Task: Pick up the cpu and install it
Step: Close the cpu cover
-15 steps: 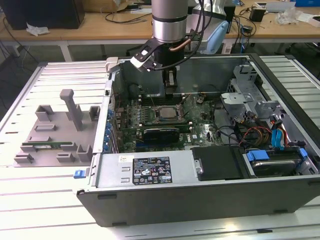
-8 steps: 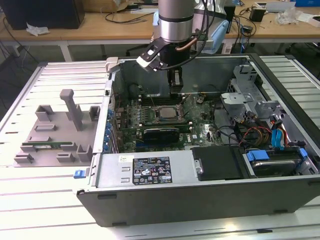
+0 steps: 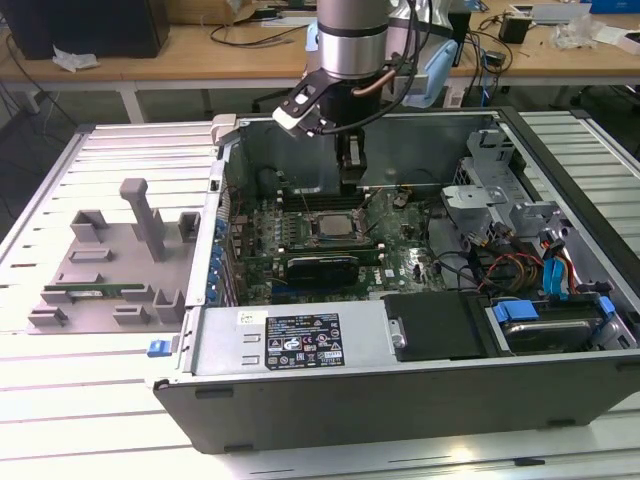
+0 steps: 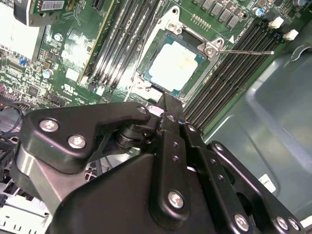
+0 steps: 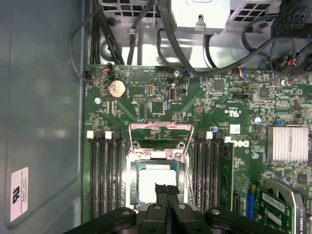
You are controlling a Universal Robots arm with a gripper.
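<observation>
Status for you: the cpu [image 5: 148,181] lies flat in the socket [image 5: 130,187], roughly mid-board on the motherboard [image 5: 161,97], between the two banks of memory slots [image 5: 105,170] inside the open case [image 3: 300,345]. In both wrist views it looks square to the socket edges, but you can't confirm seating from these. The jaws are closed tip to tip with nothing between them. They sit over one edge of the cpu, and I can't tell whether they touch the metal top. In the exterior view the arm stands over the socket, near the case's far wall. My read is that pick and place are done and the chip has been let go. Not done: the load plate [image 5: 161,127] stands hinged up at one side of the socket, and the thin lever [image 4: 246,51] sticks out unlatched over the memory slots, so nothing clamps the chip. The grey fixture tray [image 3: 100,270] sits on the surface [image 3: 100,400] beside the case, on the exterior view's left and well apart from the arm. It holds a green memory stick [image 3: 90,292].
</observation>
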